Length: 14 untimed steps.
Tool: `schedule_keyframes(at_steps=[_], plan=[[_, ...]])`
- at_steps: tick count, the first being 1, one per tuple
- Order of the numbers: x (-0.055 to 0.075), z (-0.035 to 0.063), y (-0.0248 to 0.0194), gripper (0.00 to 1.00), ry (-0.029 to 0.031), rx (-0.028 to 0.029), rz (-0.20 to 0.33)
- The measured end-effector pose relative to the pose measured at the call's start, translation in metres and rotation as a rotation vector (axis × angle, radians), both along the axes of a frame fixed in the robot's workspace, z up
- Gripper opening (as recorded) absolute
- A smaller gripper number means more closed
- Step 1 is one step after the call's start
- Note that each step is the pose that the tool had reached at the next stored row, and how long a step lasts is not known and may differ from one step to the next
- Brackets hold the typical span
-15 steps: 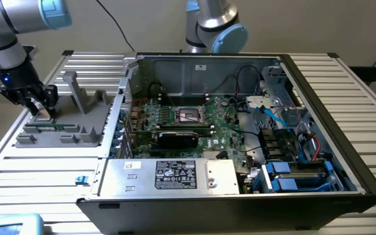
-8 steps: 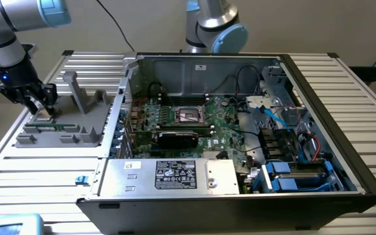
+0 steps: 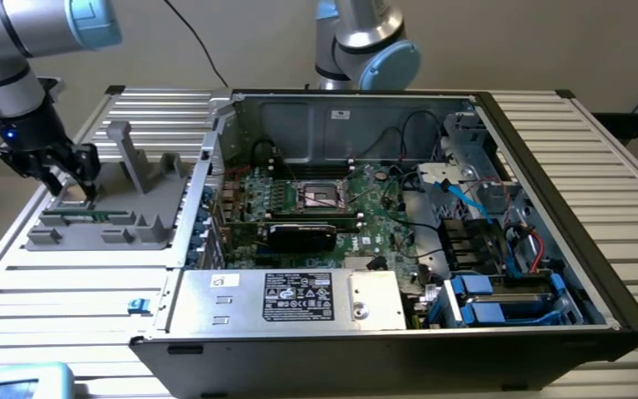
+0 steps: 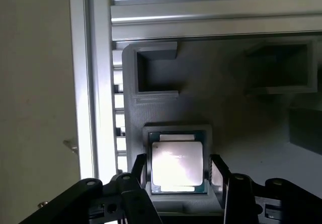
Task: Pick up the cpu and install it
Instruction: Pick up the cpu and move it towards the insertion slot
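I see the gripper [image 3: 72,186] low over the grey tray [image 3: 130,224] on the bench [image 3: 64,283] at the exterior view's left, its fingers [image 4: 140,169] spread apart either side of the cpu [image 4: 176,164], which lies flat, unclamped, in its tray pocket.

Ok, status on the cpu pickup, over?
Gripper open, straddling the cpu. Cpu seated flat in its grey tray pocket, not lifted. Nothing in the way.
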<state>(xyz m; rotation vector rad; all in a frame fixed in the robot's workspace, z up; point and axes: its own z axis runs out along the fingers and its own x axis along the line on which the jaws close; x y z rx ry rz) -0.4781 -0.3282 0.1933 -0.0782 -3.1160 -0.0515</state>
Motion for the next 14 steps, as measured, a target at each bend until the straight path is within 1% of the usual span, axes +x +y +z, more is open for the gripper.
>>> schedule_keyframes(at_steps=[6,14], plan=[[0.0,-0.0042,0.0,0.62,0.0,0.0,-0.003],[0.0,-0.0063,0.0,0.62,0.0002,-0.0001,-0.008]])
